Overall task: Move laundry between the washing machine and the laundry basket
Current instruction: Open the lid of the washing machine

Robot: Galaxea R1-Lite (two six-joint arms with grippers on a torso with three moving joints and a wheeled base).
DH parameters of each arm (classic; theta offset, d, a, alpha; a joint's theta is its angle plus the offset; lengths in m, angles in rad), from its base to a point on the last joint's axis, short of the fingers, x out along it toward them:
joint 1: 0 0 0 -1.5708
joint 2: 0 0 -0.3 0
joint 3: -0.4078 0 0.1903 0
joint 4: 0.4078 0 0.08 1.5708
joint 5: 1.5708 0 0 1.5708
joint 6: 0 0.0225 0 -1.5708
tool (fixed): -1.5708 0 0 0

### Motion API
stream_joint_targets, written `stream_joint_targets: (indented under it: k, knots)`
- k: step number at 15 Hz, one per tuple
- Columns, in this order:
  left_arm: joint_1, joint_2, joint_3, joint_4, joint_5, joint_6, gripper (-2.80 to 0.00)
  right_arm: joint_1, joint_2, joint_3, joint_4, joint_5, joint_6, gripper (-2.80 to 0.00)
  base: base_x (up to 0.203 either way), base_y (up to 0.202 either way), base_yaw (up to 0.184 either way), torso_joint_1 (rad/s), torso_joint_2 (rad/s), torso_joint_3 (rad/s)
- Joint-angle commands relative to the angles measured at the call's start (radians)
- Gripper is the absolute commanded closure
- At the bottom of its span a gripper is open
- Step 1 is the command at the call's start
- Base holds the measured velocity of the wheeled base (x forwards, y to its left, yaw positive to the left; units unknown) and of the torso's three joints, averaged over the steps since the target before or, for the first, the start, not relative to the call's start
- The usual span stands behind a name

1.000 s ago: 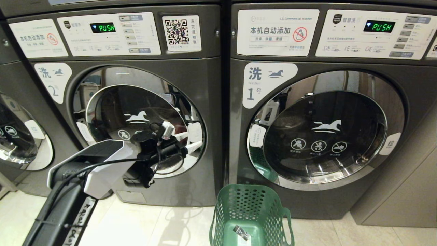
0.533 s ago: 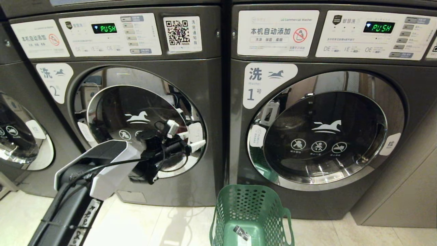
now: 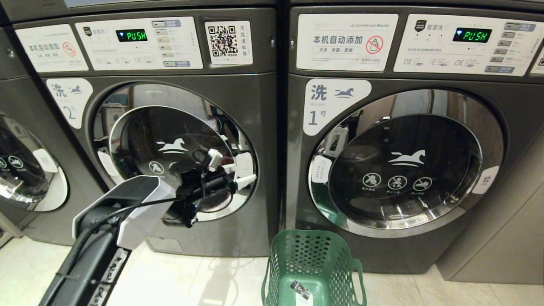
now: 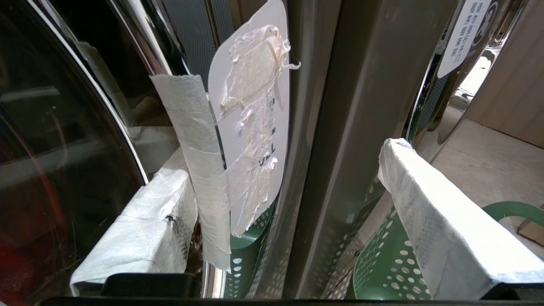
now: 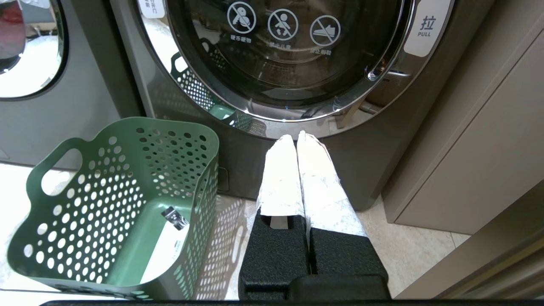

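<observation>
The washing machine marked "2" stands at the left with its chrome-rimmed glass door closed. My left gripper is open at the door's right rim, its taped fingers either side of the white pull label. In the left wrist view the left gripper holds nothing. The green laundry basket stands on the floor between the two machines, with only a tag inside. The laundry is mostly hidden behind dark glass; a red patch shows there. My right gripper is shut and empty, low before machine "1".
The washer marked "1" stands closed at the right, and a third machine's door shows at the far left. A beige cabinet borders the right side. Pale tiled floor lies beside the basket.
My left arm has edged a little to the right, bringing the open fingers closer to the door's right rim. The right gripper and the basket have not moved.
</observation>
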Motion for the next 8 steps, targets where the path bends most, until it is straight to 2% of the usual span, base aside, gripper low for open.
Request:
stream_joint_targets:
  k: [1, 8]
  knots:
    - [-0.06, 0.01, -0.011, -0.008, -0.006, 0.0, -2.8, 0.0, 0.001, 0.001, 0.0, 0.0, -0.001, 0.0, 0.0, 0.0, 0.0, 0.0, 0.0, 0.0]
    - [-0.103, 0.0, -0.011, -0.01, -0.017, 0.0, -2.8, 0.0, 0.001, 0.0, 0.0, 0.0, -0.001, 0.0, 0.0, 0.0, 0.0, 0.0, 0.0, 0.0]
